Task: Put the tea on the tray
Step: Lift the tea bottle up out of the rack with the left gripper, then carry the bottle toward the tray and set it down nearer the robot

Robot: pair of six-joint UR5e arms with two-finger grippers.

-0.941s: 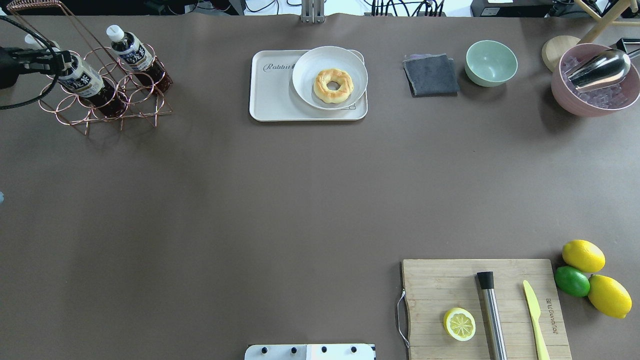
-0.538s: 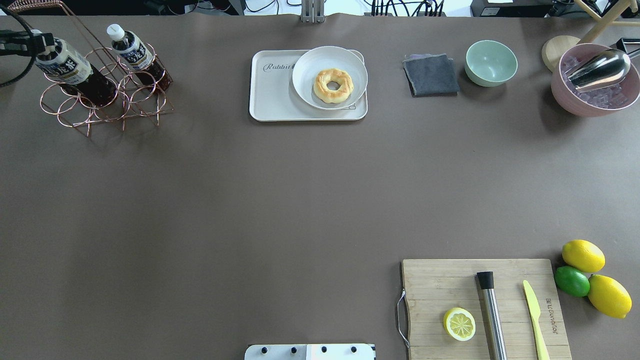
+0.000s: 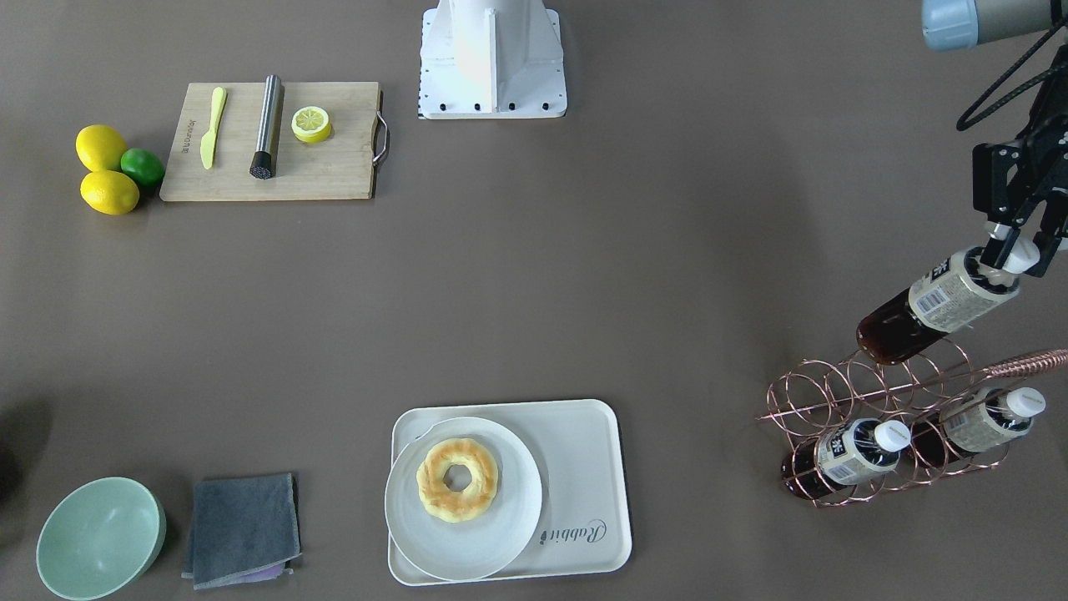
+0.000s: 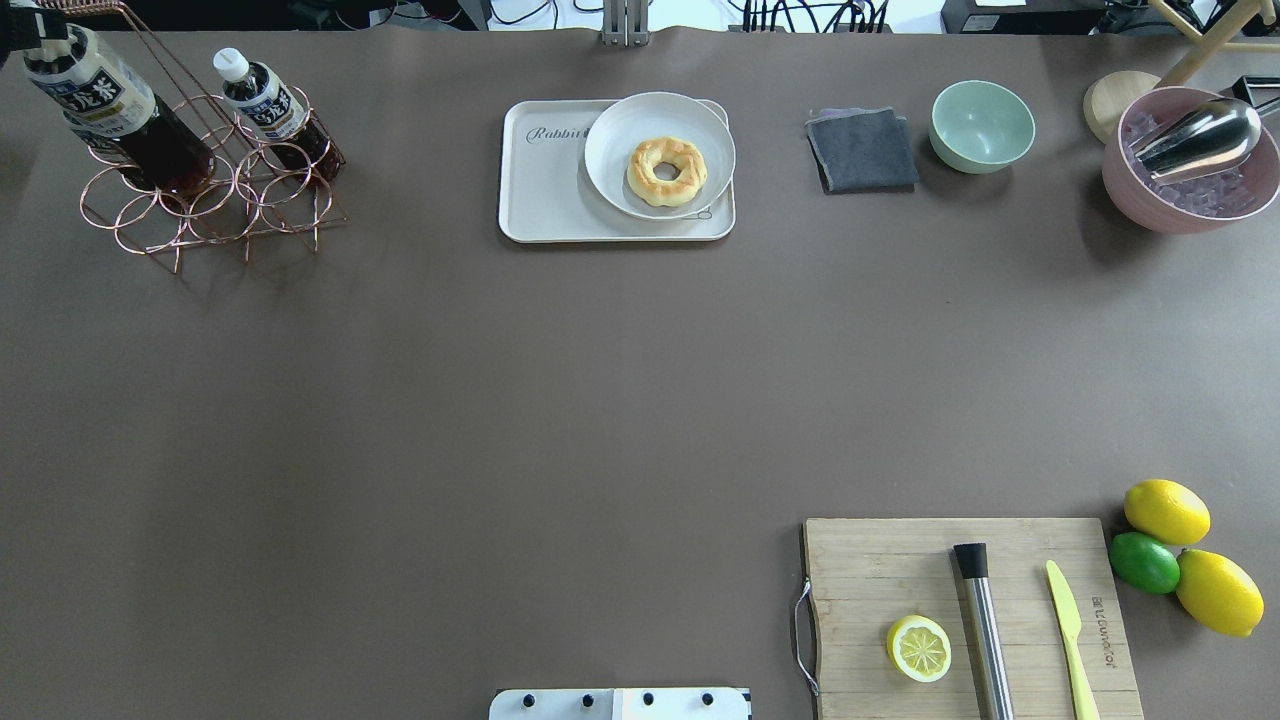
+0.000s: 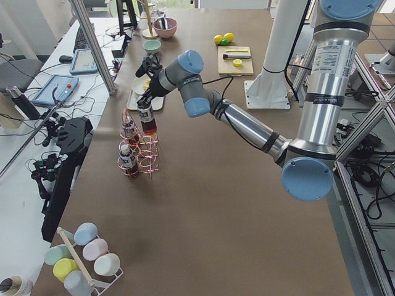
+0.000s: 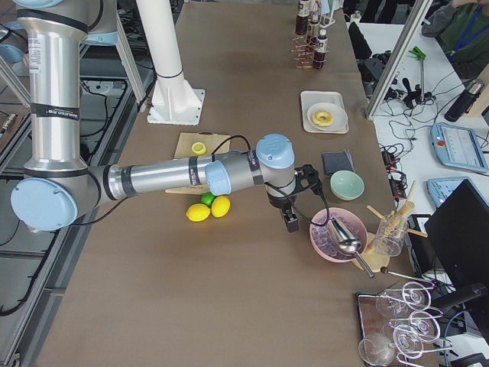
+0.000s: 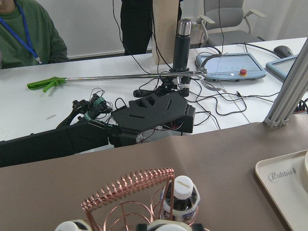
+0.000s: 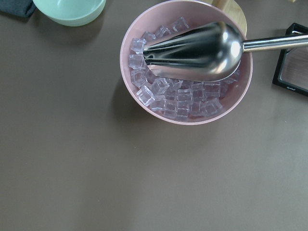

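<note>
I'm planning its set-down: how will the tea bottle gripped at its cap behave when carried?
The tea bottle shows dark liquid, so probably heavy for its size. Held only at the cap by the left claw, it may swing or slip. Tall and narrow, it could tip on the tray.

There are three tea bottles (image 3: 951, 296) (image 3: 847, 451) (image 3: 980, 426), one wire rack (image 3: 1022, 364), one tray (image 3: 584, 467), one plate (image 3: 501, 526), one doughnut (image 3: 457, 479), one cloth (image 3: 242, 526), one green bowl (image 3: 96, 538), one pink bowl (image 4: 1130, 200) and one scoop (image 4: 1200, 138). Also present are one cutting board (image 3: 334, 167), two lemons (image 3: 100, 146) (image 3: 108, 192), one lime (image 3: 143, 166), one lemon half (image 3: 311, 124), one knife (image 3: 210, 133) and one steel rod (image 3: 267, 121).
</note>
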